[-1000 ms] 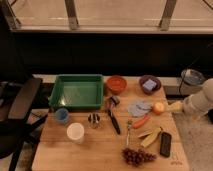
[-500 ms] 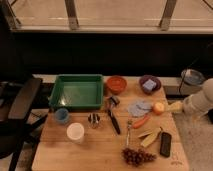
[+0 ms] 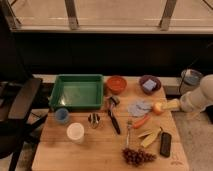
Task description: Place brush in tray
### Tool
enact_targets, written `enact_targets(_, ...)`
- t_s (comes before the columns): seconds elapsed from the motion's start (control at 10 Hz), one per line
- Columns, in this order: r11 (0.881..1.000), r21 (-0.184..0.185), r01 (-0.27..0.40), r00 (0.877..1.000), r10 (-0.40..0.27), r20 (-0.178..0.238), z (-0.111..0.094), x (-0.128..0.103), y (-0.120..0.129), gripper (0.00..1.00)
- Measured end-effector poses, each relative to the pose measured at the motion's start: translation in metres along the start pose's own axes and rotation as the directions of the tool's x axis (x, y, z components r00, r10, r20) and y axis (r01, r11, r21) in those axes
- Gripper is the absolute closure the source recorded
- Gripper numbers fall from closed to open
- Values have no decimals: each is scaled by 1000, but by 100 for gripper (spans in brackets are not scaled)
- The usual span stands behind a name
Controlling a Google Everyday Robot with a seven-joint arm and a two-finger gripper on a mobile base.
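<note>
Brush (image 3: 115, 119): mid-bench, lying flat, pale head twd far edge, handle running twd near edge, slightly angled right. Head sits just off tray's near-right corner.
Tray (image 3: 77, 76): far-left corner of bench, nothing in it.
Gripper (image 3: 169, 105): at right edge, well above bench, well apart from brush. Cannot tell whether spread or pressed together; carrying nothing that I can make out.
Handling (est.): light, stiff, slim. Smooth handle may roll or slip in a pinch. Low profile on wood, so a top-down grab needs to come close to the surface.
Grip pt (est.): mid-handle, across its width, approx. at balance pt; avoid the bristle end.
Nearby items: small metal obj (image 3: 93, 119) just left of handle; silvery utensil (image 3: 129, 131) and carrot (image 3: 141, 121) just right; pale cloths (image 3: 138, 107) beside head; orange bowl (image 3: 116, 83) past head at far edge.
Obstructions (est.): apple (image 3: 159, 107) and cloths lie btwn gripper and brush. Tray wall must be cleared on transfer; route to tray otherwise short.
</note>
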Motion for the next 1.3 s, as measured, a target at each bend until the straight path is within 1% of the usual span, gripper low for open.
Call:
enact_targets(0.2,999,13,53,998,-53,22,7,-4,-38,20)
enact_targets(0.4,993,31,112,993,-114,42,17,-9,-87,20)
enact_targets(0.6,981,64,183,980,-187,64,28,-19,-143,20)
enact_targets(0.7,976,73,206,975,-211,71,31,-23,-160,20)
enact_targets(1.1,975,74,209,974,-214,70,31,-23,-162,20)
enact_targets(1.3,975,64,212,974,-216,62,30,-23,-159,20)
